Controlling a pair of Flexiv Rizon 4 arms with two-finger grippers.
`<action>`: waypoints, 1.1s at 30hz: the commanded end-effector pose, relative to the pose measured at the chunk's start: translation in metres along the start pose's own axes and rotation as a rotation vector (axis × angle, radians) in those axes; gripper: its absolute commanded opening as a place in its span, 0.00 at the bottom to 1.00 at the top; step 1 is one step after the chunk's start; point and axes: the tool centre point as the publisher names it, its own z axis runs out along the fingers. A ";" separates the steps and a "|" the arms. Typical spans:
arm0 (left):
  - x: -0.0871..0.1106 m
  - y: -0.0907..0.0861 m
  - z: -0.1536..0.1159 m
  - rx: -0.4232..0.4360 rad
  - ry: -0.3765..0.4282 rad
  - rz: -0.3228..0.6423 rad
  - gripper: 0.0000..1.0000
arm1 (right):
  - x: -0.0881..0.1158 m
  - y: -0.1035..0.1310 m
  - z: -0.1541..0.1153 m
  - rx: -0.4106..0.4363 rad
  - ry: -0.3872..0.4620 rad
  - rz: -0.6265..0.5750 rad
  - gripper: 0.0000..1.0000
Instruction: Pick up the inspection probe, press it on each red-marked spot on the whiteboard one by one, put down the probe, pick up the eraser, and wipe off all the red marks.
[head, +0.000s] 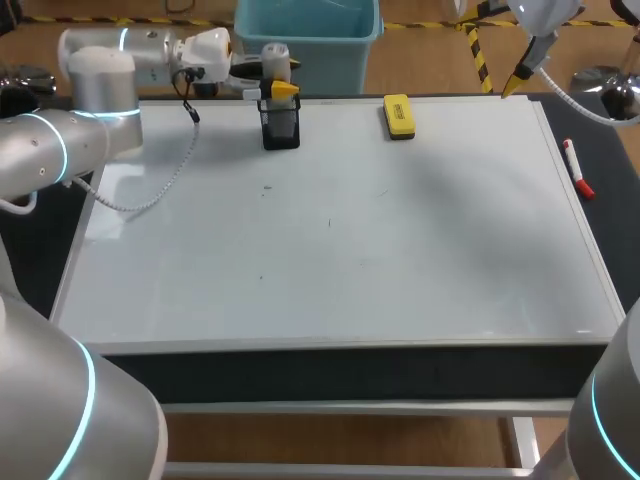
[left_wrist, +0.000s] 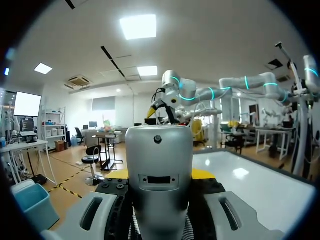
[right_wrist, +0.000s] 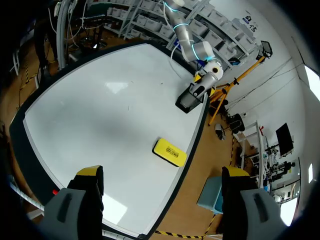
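One yellow eraser (head: 399, 116) near black holder (head: 280, 125), red marker (head: 577, 168) beside whiteboard (head: 330, 250)

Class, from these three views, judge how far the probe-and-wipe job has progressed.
Done: the pressing; the whiteboard shows only faint specks, colour unclear. In hand: the left gripper clasps the inspection probe above the black holder. Remaining: releasing the probe and wiping; the yellow eraser lies alone at the far edge, and the right gripper hangs open.
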 end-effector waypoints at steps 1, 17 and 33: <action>-0.006 0.003 0.000 0.003 0.011 -0.004 0.00 | 0.000 0.000 -0.001 0.004 0.003 -0.002 1.00; -0.006 0.010 -0.005 0.006 0.007 -0.021 1.00 | 0.000 0.000 -0.001 0.004 0.003 -0.002 1.00; 0.007 -0.006 -0.032 -0.127 -0.107 -0.041 1.00 | 0.000 0.000 -0.001 0.004 0.003 -0.002 1.00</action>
